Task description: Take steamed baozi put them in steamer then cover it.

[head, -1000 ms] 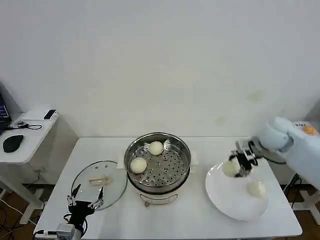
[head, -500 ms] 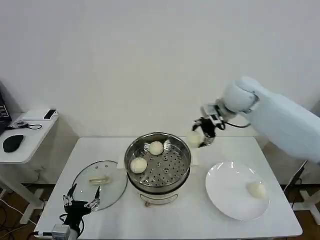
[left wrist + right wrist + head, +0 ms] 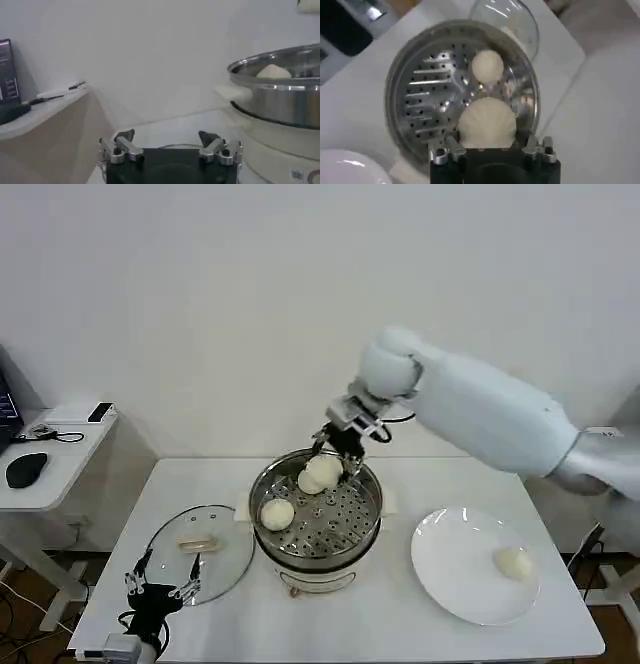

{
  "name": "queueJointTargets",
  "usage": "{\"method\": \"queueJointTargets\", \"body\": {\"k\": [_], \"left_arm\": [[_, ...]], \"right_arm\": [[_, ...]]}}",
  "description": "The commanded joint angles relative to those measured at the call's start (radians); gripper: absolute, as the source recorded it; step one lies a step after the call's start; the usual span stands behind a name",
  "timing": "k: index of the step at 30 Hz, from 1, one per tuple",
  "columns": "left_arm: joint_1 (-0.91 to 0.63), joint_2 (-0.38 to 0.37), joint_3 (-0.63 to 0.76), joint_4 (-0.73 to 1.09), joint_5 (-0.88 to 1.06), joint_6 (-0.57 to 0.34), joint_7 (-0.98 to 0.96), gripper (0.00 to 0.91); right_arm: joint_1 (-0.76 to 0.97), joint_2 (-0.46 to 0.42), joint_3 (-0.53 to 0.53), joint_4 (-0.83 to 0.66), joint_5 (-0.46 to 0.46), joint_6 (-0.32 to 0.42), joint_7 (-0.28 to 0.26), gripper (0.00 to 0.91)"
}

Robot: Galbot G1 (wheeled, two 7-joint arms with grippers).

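Stainless steel, the steamer (image 3: 316, 509) sits mid-table with bare perforated tray toward its right side and one baozi (image 3: 277, 513) at its left. The right gripper (image 3: 335, 454) reaches over the back rim, fingers clamped on a baozi (image 3: 486, 122). Another baozi (image 3: 513, 562) lies on the plate (image 3: 450, 579). The left gripper (image 3: 160, 592) hangs spread wide at the cover (image 3: 198, 552)'s near edge.

The right tool (image 3: 492, 149) grips a baozi (image 3: 487, 123) at lower centre, above the steamer (image 3: 405, 70), where another bun (image 3: 487, 65) lies on the perforated tray (image 3: 427, 97).
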Motion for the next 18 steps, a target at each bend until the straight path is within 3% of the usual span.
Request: {"method": "queueJointTargets", "body": {"k": [1,11,18], "left_arm": [[0.005,-0.025,0.005,-0.012,0.025,-0.001,0.0,0.907],[0.006,-0.024,-0.005,-0.018,0.018,-0.003,-0.001,0.907],[-0.015,-0.005,-0.009,0.01,0.013,-0.002,0.0,0.907]], "right_arm": [[-0.016,0.071,-0.104,0.009,-0.104,0.165,0.014,0.746],[-0.052,0.048,-0.14,0.101,-0.206,0.222,0.056,0.746],[-0.059,0.032,-0.155,0.118,-0.217,0.26,0.08,0.746]]}}
